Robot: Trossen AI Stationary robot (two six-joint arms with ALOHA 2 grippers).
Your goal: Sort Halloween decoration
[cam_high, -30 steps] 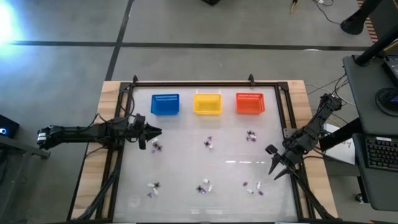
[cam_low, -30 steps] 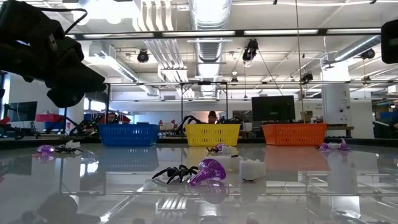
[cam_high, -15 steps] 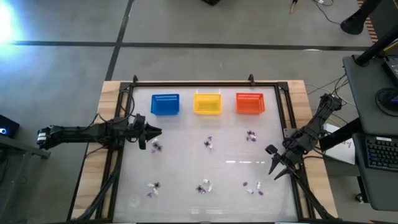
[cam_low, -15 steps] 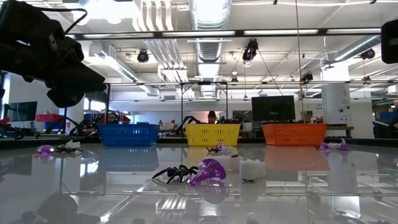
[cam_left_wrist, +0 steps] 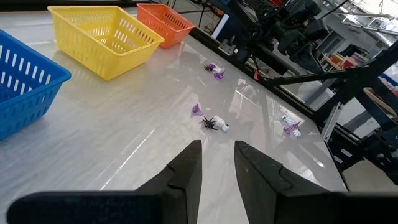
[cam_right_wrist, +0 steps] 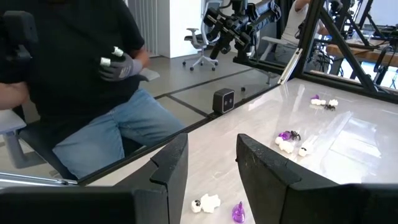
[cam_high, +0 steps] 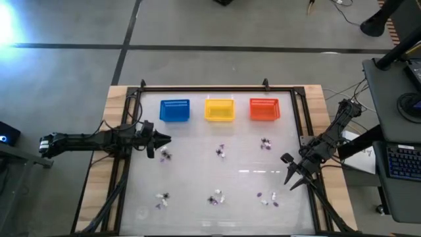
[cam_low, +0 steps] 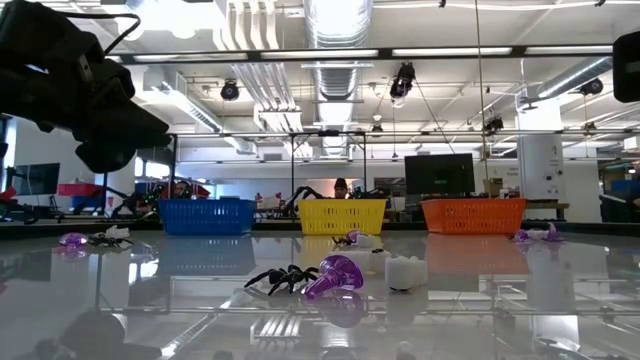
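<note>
The Halloween decoration lies in several small clusters of black spiders, purple and whitish pieces on the glossy white table: one just by my left gripper, others at the middle, far right and along the near side. In the low view a spider and a purple piece lie nearest. My left gripper hovers open at the table's left edge, pointing right. My right gripper hovers open at the right edge, pointing toward the near side. Neither has anything between its fingers.
A blue basket, a yellow basket and an orange basket stand in a row along the far edge. A black frame rims the table. A seated person shows beyond the table in the right wrist view.
</note>
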